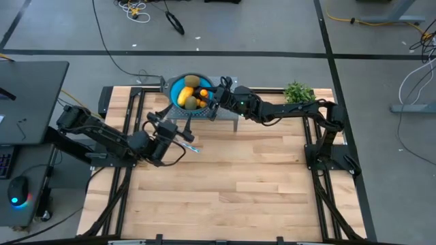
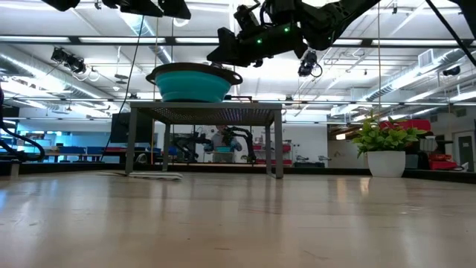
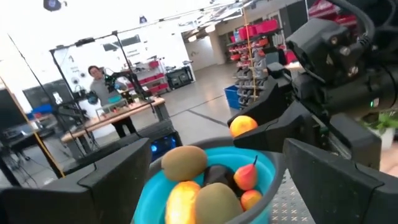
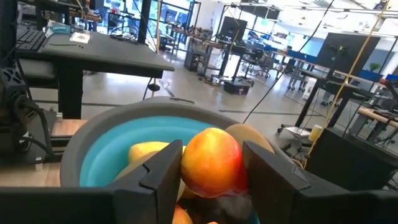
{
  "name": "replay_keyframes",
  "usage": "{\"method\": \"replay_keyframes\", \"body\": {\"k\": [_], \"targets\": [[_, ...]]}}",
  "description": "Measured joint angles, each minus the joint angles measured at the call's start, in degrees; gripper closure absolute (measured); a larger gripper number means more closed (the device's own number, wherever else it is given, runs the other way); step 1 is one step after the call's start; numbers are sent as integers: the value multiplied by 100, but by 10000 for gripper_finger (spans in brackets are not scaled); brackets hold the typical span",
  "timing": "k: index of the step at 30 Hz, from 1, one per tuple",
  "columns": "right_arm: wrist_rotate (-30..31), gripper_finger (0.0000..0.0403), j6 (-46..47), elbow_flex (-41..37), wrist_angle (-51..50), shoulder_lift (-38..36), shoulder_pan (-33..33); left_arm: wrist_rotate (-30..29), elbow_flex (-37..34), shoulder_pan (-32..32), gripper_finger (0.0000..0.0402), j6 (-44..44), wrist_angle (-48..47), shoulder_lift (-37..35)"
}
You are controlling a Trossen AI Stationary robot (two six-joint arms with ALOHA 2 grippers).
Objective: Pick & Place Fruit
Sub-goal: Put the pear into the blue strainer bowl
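The right gripper point(image 4: 211, 171) hangs over the teal bowl point(image 1: 178, 86) at upper centre of the high view, its jaws closed on a round orange-red fruit point(image 4: 212, 162) held just above the pile. This looks like either lifting that fruit out or setting it in; I cannot tell which from here.

The bowl sits on a small metal stand point(image 2: 206, 113) at the back of the wooden counter point(image 1: 231, 184). In it lie a yellow oblong fruit point(image 3: 183, 200), two olive-brown ovals point(image 3: 184, 162) and a dark ball point(image 3: 217, 175), with small orange pieces point(image 3: 247, 176) at the side.

To do it well, keep the wrist level and travel straight up or down, clear of the grey rim, since the fruit is round and could roll out of a loosened grip. The held fruit has no clear long axis. The yellow fruit's long axis, in the high view, runs roughly from upper right to lower left.

The left gripper point(image 1: 178, 133) waits just in front of the stand, centre-left in the high view, jaws wide open and empty, aimed at the bowl.
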Motion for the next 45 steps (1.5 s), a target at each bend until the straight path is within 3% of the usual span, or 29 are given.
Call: {"method": "replay_keyframes", "body": {"k": [14,45], "targets": [[-2,232,217,0,54,0,-164,5,0,0,28,1041,-192,0],[-48,232,260,-4,-57,-2,-105,9,2,0,28,1083,-364,2]]}}
